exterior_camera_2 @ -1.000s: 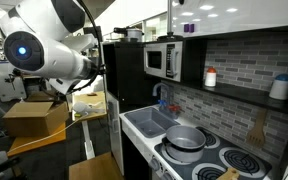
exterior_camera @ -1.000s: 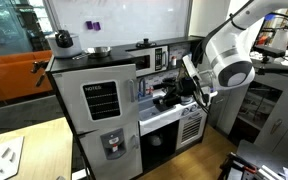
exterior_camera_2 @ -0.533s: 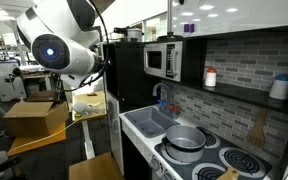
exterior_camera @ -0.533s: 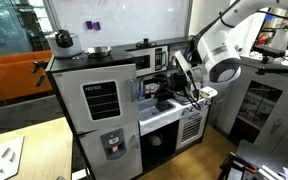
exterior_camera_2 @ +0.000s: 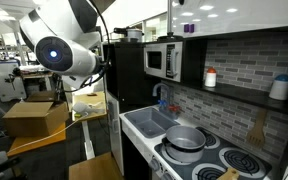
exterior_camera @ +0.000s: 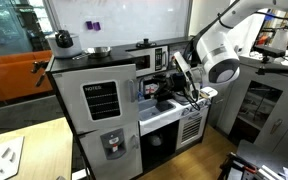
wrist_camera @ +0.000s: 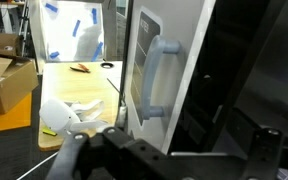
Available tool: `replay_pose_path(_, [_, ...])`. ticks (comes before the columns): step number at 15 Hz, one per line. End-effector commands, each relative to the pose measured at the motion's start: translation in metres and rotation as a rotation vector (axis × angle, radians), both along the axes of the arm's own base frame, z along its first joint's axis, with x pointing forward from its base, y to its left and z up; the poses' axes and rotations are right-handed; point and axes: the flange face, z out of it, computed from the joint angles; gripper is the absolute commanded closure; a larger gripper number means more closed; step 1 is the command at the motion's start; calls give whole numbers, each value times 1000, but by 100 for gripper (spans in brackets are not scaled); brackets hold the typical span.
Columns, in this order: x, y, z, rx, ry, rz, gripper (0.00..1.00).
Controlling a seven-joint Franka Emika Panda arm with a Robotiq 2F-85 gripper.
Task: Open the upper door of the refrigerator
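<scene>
Dark and out of focus, the hand [wrist_camera: 109, 146] filled the bottom edge of the wrist view, and it was fully open. It held nothing that could be seen. Just above it in that view rose the vertical silver handle [wrist_camera: 161, 80] of the upper door [wrist_camera: 184, 70], apart from the hand. A sliver of the door's black panel [wrist_camera: 147, 26] showed beside the top of the handle.

In an exterior view the hand [exterior_camera: 187, 86] hung off the handle side of the refrigerator [exterior_camera: 94, 105], level with its upper door [exterior_camera: 96, 98]. The white arm [exterior_camera: 222, 52] rose behind it. That door sat at the top of the refrigerator's front, its black panel [exterior_camera: 101, 101] facing outward. It lay in line with the lower door [exterior_camera: 111, 143] beneath it and appeared shut.

On top of the refrigerator stood a dark kettle [exterior_camera: 62, 40] and a pan [exterior_camera: 99, 50].

In an exterior view the arm's large round joint [exterior_camera_2: 56, 54] hovered to the side of the refrigerator [exterior_camera_2: 129, 75]. On the refrigerator's near side were a microwave [exterior_camera_2: 162, 60], a sink [exterior_camera_2: 152, 122] and a grey pot [exterior_camera_2: 187, 138] on the stovetop.
</scene>
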Motion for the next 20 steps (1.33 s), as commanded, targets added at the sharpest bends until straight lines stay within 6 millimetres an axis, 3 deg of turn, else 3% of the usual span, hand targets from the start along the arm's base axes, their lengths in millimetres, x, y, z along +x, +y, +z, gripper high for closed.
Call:
replay_pose_path(1, [3,2,1,-7,-6,6,0])
replay_pose_path(11, [14,22,3,0,-9,65,0])
replay_pose_path(20, [28,64,3,35,-28,231,0])
